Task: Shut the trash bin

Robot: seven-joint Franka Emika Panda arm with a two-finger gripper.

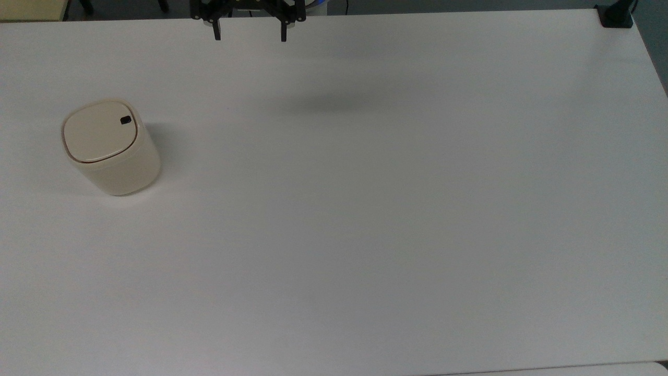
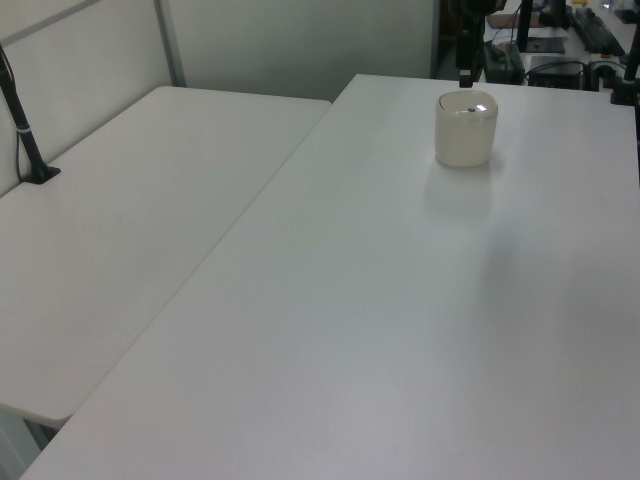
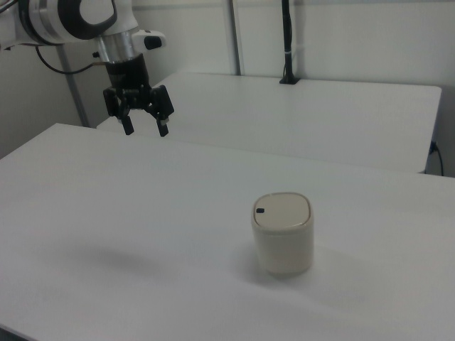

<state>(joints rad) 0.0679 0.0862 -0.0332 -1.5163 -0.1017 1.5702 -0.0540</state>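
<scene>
The cream-beige trash bin [image 1: 110, 149] stands upright at the top view's left, its flat lid down and flush, a small black button near the lid's upper right corner. The same trash bin [image 2: 466, 128] sits far back in the left view, and the trash bin [image 3: 283, 233] is at centre right in the right view. My gripper [image 1: 249, 35] hangs high over the table's far edge, well away from the bin, open with nothing between its fingers. In the right view the gripper [image 3: 144, 127] is at upper left, fingers spread.
The white table [image 1: 365, 209] spreads wide around the bin. A second white table [image 2: 130, 220] adjoins it on the left view's left. A black clamp post [image 1: 616, 15] stands at the top view's upper right corner.
</scene>
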